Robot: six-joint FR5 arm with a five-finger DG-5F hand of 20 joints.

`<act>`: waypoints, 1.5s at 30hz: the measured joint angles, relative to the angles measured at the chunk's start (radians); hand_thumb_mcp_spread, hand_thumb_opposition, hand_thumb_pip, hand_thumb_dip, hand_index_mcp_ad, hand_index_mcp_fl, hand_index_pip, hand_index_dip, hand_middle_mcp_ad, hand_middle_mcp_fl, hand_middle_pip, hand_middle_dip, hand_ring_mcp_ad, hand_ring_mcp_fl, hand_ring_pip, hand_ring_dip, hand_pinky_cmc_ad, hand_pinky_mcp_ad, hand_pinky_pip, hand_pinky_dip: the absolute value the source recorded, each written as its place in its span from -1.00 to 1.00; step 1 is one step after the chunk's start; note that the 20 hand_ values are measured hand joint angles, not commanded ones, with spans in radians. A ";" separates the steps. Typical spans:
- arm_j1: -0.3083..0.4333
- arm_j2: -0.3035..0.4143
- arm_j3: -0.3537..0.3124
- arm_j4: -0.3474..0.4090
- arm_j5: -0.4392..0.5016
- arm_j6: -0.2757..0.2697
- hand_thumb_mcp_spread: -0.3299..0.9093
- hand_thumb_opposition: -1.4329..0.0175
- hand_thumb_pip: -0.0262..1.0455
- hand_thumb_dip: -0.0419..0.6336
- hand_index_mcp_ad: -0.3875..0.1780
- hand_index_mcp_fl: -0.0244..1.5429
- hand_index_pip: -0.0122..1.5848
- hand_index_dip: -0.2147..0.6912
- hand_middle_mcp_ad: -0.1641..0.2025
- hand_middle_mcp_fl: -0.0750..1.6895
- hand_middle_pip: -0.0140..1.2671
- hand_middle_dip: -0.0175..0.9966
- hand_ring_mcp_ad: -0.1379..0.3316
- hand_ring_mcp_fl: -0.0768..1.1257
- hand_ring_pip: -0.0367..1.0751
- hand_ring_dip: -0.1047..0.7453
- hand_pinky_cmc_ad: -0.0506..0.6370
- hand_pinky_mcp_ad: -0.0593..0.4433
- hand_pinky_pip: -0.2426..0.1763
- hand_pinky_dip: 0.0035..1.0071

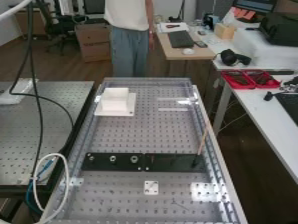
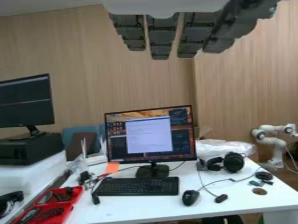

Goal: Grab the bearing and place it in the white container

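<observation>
The hand (image 2: 161,37) hangs in the wrist view with its dark grey fingers straight and spread slightly, nothing between them. In the high view, three small round metal parts stand in a row on the left half of the black plate; the rightmost looks like a ring-shaped bearing (image 1: 134,159). Farther up the bench, near its far left corner, sits the white container (image 1: 115,102), a block-like shape on a flat white base. The bearing and the container are well apart, with perforated bench surface between them.
A thin wooden stick (image 1: 201,142) leans up from the right part of the black plate (image 1: 174,163). A small white square plate (image 1: 151,187) lies nearer. Clear rails edge the bench. Looped cables (image 1: 61,185) hang along its left side. Side desks hold a monitor (image 2: 149,134) and red trays (image 1: 251,79).
</observation>
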 joint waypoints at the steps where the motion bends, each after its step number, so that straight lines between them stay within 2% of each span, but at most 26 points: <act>1: 0.000 0.001 -0.001 0.001 0.000 0.000 -0.47 0.98 -0.95 -0.86 0.40 -0.98 -0.98 -0.49 0.13 -0.89 -0.95 -0.91 -0.12 -0.85 -0.91 -0.71 -0.71 -0.57 0.11 -0.97; 2: 0.001 0.002 -0.003 0.001 0.001 0.000 -0.47 0.97 -0.93 -0.88 0.40 -0.98 -0.98 -0.49 0.13 -0.89 -0.95 -0.91 -0.14 -0.85 -0.91 -0.71 -0.71 -0.56 0.11 -0.97; 4: 0.001 0.003 -0.004 0.002 0.002 0.000 -0.27 0.78 -0.58 -0.82 0.40 -0.98 -0.95 -0.49 0.13 -0.90 -0.90 -0.91 -0.13 -0.85 -0.89 -0.71 -0.72 -0.57 0.11 -0.93; 5: 0.001 0.004 -0.006 0.002 0.003 0.001 -0.16 0.65 -0.43 -0.81 0.40 -0.98 -0.95 -0.49 0.13 -0.89 -0.86 -0.88 -0.13 -0.84 -0.89 -0.71 -0.66 -0.49 0.09 -0.88; 6: 0.001 0.004 -0.007 0.003 0.004 0.001 -0.11 0.52 -0.39 -0.80 0.40 -0.98 -0.93 -0.48 0.13 -0.89 -0.84 -0.83 -0.13 -0.84 -0.86 -0.70 -0.60 -0.38 0.05 -0.83; 9: 0.002 0.005 -0.010 0.004 0.007 0.002 -0.08 0.32 -0.40 -0.80 0.36 -0.98 -0.92 -0.49 0.11 -0.89 -0.82 -0.78 -0.12 -0.85 -0.82 -0.69 -0.38 -0.03 -0.01 -0.70; 11: 0.002 0.006 -0.012 0.004 0.008 0.001 -0.07 0.23 -0.40 -0.81 0.34 -0.97 -0.90 -0.45 0.13 -0.89 -0.81 -0.75 -0.06 -0.85 -0.80 -0.67 -0.22 0.09 -0.03 -0.63; 15: 0.002 0.007 -0.016 0.006 0.009 0.002 -0.07 0.14 -0.37 -0.81 0.34 -0.96 -0.90 -0.45 0.12 -0.89 -0.79 -0.68 0.05 -0.84 -0.78 -0.65 -0.04 0.29 -0.10 -0.58; 17: 0.001 0.007 -0.018 0.008 0.009 0.003 -0.08 0.12 -0.37 -0.81 0.34 -0.94 -0.88 -0.44 0.14 -0.89 -0.78 -0.68 0.12 -0.84 -0.79 -0.65 0.01 0.30 -0.13 -0.55; 18: 0.001 0.007 -0.019 0.009 0.009 0.004 -0.06 0.11 -0.37 -0.80 0.34 -0.94 -0.88 -0.42 0.14 -0.90 -0.78 -0.66 0.12 -0.85 -0.77 -0.64 0.07 0.35 -0.13 -0.55; 20: 0.001 0.007 -0.021 0.009 0.010 0.006 -0.07 0.10 -0.36 -0.80 0.34 -0.94 -0.88 -0.42 0.12 -0.89 -0.76 -0.66 0.11 -0.85 -0.75 -0.63 0.07 0.34 -0.13 -0.54; 24: 0.002 0.006 -0.029 0.012 0.016 0.003 -0.08 0.08 -0.36 -0.80 0.35 -0.94 -0.88 -0.42 0.14 -0.89 -0.76 -0.66 0.19 -0.85 -0.75 -0.63 0.15 0.42 -0.14 -0.52; 31: 0.009 0.007 -0.044 0.019 0.025 -0.001 -0.06 0.07 -0.36 -0.81 0.35 -0.94 -0.88 -0.42 0.14 -0.89 -0.77 -0.66 0.19 -0.85 -0.77 -0.61 0.16 0.40 -0.20 -0.51; 41: 0.048 0.020 -0.118 0.065 0.090 -0.005 -0.04 0.04 -0.34 -0.82 0.35 -0.94 -0.88 -0.42 0.14 -0.89 -0.77 -0.66 0.19 -0.85 -0.76 -0.61 0.21 0.42 -0.20 -0.50; 45: 0.062 0.015 -0.144 0.096 0.121 -0.003 -0.02 0.03 -0.22 -0.75 0.35 -0.93 -0.87 -0.42 0.12 -0.89 -0.76 -0.66 0.19 -0.85 -0.76 -0.61 0.21 0.42 -0.20 -0.50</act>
